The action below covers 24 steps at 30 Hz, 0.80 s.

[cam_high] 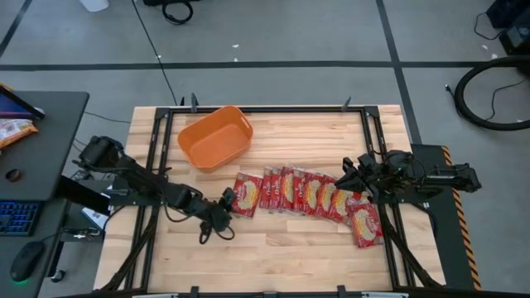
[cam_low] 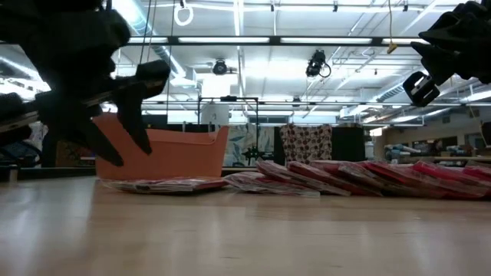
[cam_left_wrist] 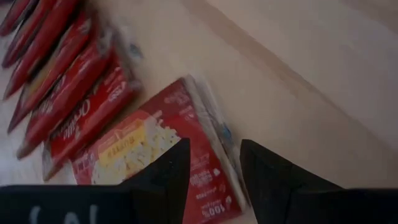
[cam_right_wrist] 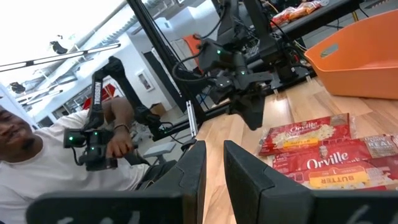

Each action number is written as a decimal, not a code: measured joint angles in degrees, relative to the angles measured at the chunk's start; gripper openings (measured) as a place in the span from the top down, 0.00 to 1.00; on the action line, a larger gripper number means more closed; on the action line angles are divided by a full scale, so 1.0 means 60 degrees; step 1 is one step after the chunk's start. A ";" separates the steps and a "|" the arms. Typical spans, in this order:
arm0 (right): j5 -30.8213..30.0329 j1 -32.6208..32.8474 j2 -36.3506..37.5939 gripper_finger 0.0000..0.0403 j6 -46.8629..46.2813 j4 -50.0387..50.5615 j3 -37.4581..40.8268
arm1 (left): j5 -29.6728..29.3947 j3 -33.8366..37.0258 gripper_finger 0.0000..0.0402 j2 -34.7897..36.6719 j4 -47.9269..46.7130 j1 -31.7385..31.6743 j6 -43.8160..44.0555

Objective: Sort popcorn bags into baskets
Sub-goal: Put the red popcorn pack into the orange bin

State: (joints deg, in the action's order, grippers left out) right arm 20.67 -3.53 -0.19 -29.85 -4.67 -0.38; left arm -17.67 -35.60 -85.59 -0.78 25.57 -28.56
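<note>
Popcorn bags (cam_high: 306, 194) are all lying in a row on the bench (cam_high: 273, 248), none in the basket (cam_high: 214, 137) yet. We're hovering our spread left claw (cam_high: 225, 207) beside the end bag; right claw (cam_high: 348, 175) is waiting, slightly apart.

Glossy popcorn bags (cam_high: 308, 194); wood table (cam_high: 290, 248); plastic basket (cam_high: 214, 137).

Bright, even overhead light. In the low view, ceiling strip lights (cam_low: 230, 40) blow out to white glare. Left tool (cam_low: 115, 115) reads as a near-black backlit silhouette, soft-edged; near tabletop (cam_low: 245, 230) out of focus. High view: only short, soft shadows beside the orange basket (cam_high: 215, 137). Left wrist view smeared; the popcorn bags (cam_left_wrist: 74, 93) streak, print barely legible. Right wrist view: background washed out white, nearby fingers (cam_right_wrist: 249, 180) blurred.
</note>
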 joint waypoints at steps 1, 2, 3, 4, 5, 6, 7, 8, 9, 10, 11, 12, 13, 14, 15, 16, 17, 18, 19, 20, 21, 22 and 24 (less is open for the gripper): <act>-0.0004 0.0000 0.0000 0.85 0.0000 0.0006 0.0000 | -0.0145 -0.0085 0.63 -0.0128 -0.0001 0.0073 0.0282; -0.0004 0.0000 -0.0003 0.85 0.0000 0.0011 0.0000 | -0.0342 -0.0137 0.63 -0.0250 0.0004 0.0144 0.0498; 0.0000 0.0002 0.0000 0.85 0.0000 0.0003 0.0000 | -0.0575 -0.0178 0.63 -0.0371 0.0043 0.0204 0.0694; -0.0002 0.0000 0.0000 0.85 0.0000 0.0004 0.0000 | -0.0823 -0.0222 0.63 -0.0491 0.0141 0.0265 0.0907; -0.0004 0.0000 0.0000 0.85 0.0000 0.0009 0.0000 | -0.1022 -0.0259 0.63 -0.0586 0.0217 0.0307 0.1172; 0.0000 0.0001 0.0000 0.85 0.0000 0.0005 0.0000 | -0.1095 -0.0274 0.63 -0.0681 0.0274 0.0328 0.1498; -0.0001 0.0000 0.0000 0.85 0.0000 0.0005 0.0000 | -0.1091 -0.0280 0.63 -0.0784 0.0315 0.0326 0.1817; -0.0004 0.0000 0.0000 0.85 0.0000 0.0007 0.0000 | -0.1038 -0.0280 0.63 -0.0893 0.0271 0.0325 0.2126; 0.0000 0.0003 0.0000 0.85 0.0000 0.0003 0.0000 | -0.1002 -0.0280 0.63 -0.1010 0.0259 0.0319 0.2406; -0.0004 0.0000 0.0000 0.85 0.0000 0.0007 0.0000 | -0.1006 -0.0280 0.63 -0.1111 0.0270 0.0319 0.2552; -0.0003 0.0000 0.0000 0.85 0.0000 0.0007 0.0000 | -0.1010 -0.0280 0.63 -0.1198 0.0264 0.0319 0.2666; -0.0004 0.0000 0.0000 0.85 0.0000 0.0004 0.0000 | -0.1014 -0.0280 0.63 -0.1269 0.0263 0.0316 0.2713; 0.0000 0.0000 0.0000 0.85 0.0000 0.0006 0.0000 | -0.1017 -0.0280 0.63 -0.1347 0.0252 0.0315 0.2722; -0.0004 0.0000 0.0000 0.85 0.0000 0.0008 0.0000 | -0.1054 -0.0280 0.63 -0.1407 0.0260 0.0315 0.2729; -0.0002 0.0000 0.0000 0.85 0.0000 0.0007 0.0000 | -0.1083 -0.0280 0.63 -0.1439 0.0282 0.0319 0.2732; -0.0001 0.0003 0.0000 0.85 0.0000 0.0007 0.0000 | -0.1102 -0.0282 0.63 -0.1483 0.0301 0.0319 0.2733; -0.0004 0.0000 0.0000 0.85 0.0000 0.0007 0.0000 | -0.1130 -0.0290 0.64 -0.1528 0.0330 0.0319 0.2736; 0.0000 0.0003 -0.0003 0.85 0.0000 0.0007 0.0000 | -0.1155 -0.0299 0.64 -0.1569 0.0344 0.0319 0.2736; -0.0003 0.0000 0.0000 0.85 0.0000 0.0007 0.0000 | -0.1167 -0.0301 0.64 -0.1604 0.0335 0.0319 0.2734; -0.0003 0.0000 0.0000 0.85 0.0000 0.0007 0.0000 | -0.1177 -0.0303 0.65 -0.1634 0.0321 0.0319 0.2718; 0.0000 0.0000 0.0000 0.85 0.0000 0.0007 0.0000 | -0.1163 -0.0309 0.67 -0.1638 0.0288 0.0319 0.2688; -0.0002 0.0000 0.0000 0.85 0.0000 0.0007 0.0000 | -0.1134 -0.0312 0.69 -0.1639 0.0252 0.0319 0.2684; -0.0004 0.0000 0.0000 0.85 0.0000 0.0011 0.0000 | -0.1090 -0.0312 0.74 -0.1645 0.0157 0.0312 0.2660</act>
State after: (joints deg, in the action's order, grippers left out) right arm 20.64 -3.53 -0.19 -29.85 -4.60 -0.38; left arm -24.21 -37.47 -95.46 0.17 27.44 -12.60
